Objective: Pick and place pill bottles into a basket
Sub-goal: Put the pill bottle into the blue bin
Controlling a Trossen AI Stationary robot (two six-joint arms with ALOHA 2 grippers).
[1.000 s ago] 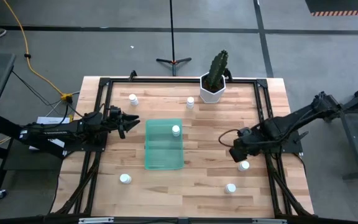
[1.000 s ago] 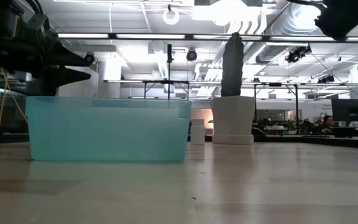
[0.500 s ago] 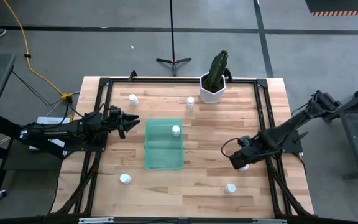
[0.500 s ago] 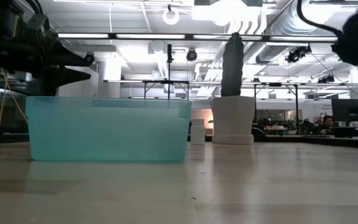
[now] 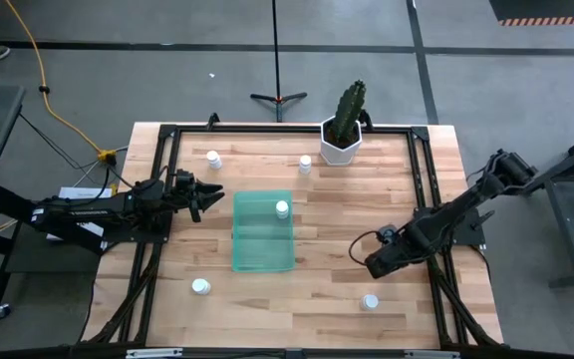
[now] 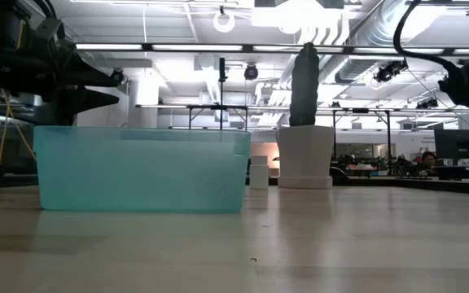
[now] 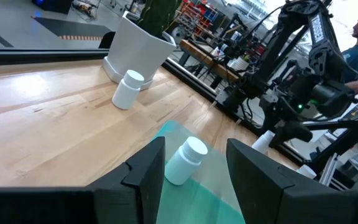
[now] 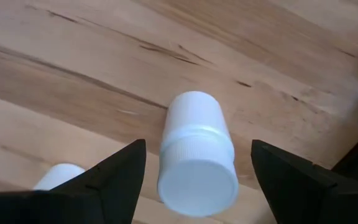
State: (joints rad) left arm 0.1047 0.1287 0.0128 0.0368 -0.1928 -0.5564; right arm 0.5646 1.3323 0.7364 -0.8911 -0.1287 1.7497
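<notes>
The right gripper point(image 8: 194, 171) is down low over the wood, fingers spread wide apart, and one pill bottle point(image 8: 197, 152) sits squarely in the gap between them, cap towards the camera, with clear daylight on either side and no contact on either finger point(image 8: 114, 174). From above, that right gripper point(image 5: 379, 264) hides the bottle beneath it; a second bottle point(image 5: 369, 300) stands just beyond it towards the table's near edge, close enough to matter. To do this well, I'd judge the fingers want to drop a touch further so they close on the body and not the ribbed cap, kept centred so both sides meet together and the bottle isn't shoved sideways or tipped. It's small, light and smooth, so a lopsided squeeze could send it rolling. The basket point(image 5: 263, 231) lies well off to the gripper's left across the table, already holding one bottle point(image 5: 282, 208) at its far end, so there's plenty of room inside. The left gripper point(image 5: 204, 194) waits just beside the basket's far side, fingers apart, well out of the carry path.
</notes>
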